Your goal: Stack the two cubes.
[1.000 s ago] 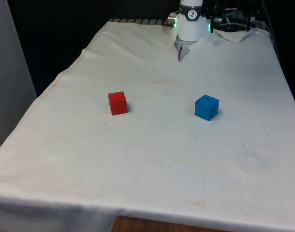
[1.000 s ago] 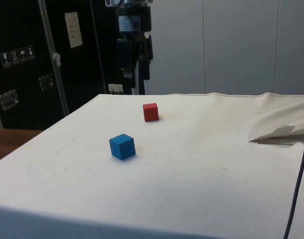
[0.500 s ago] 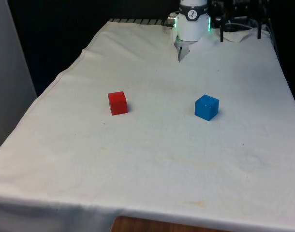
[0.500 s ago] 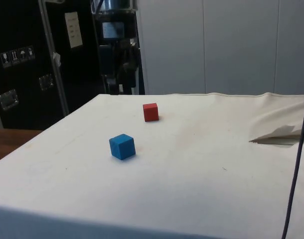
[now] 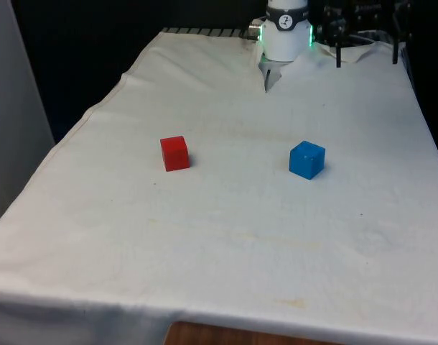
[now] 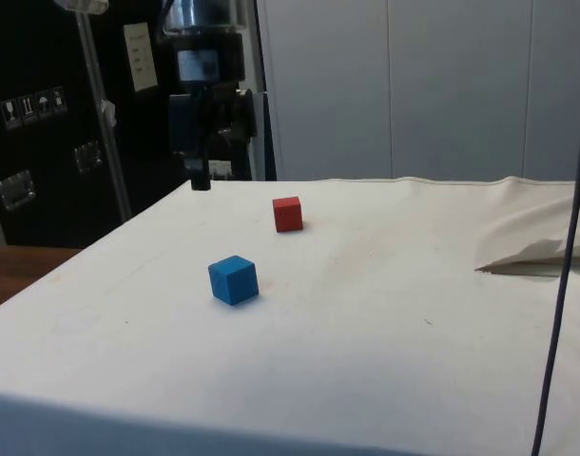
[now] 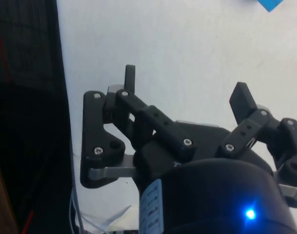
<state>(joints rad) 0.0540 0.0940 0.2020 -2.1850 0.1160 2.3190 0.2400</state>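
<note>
Hovering claw [image 7: 185,90] spread wide, empty | blue cube [image 7: 271,4] cut off at edge — red cube [image 5: 175,153] apart

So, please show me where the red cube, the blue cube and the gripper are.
red cube [image 5: 175,153], front view, its front face.
blue cube [image 6: 234,279], side view, its middle edge.
gripper [image 7: 187,95], wrist view, gap between the open fingertips.

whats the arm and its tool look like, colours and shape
The tool is matte black with two slim, blocky fingers on jointed black links studded with silver screws, and a bare metal bracket beneath. A rounded black housing sits behind it carrying a pale label. In the front view the arm is out of frame above the tool.
</note>
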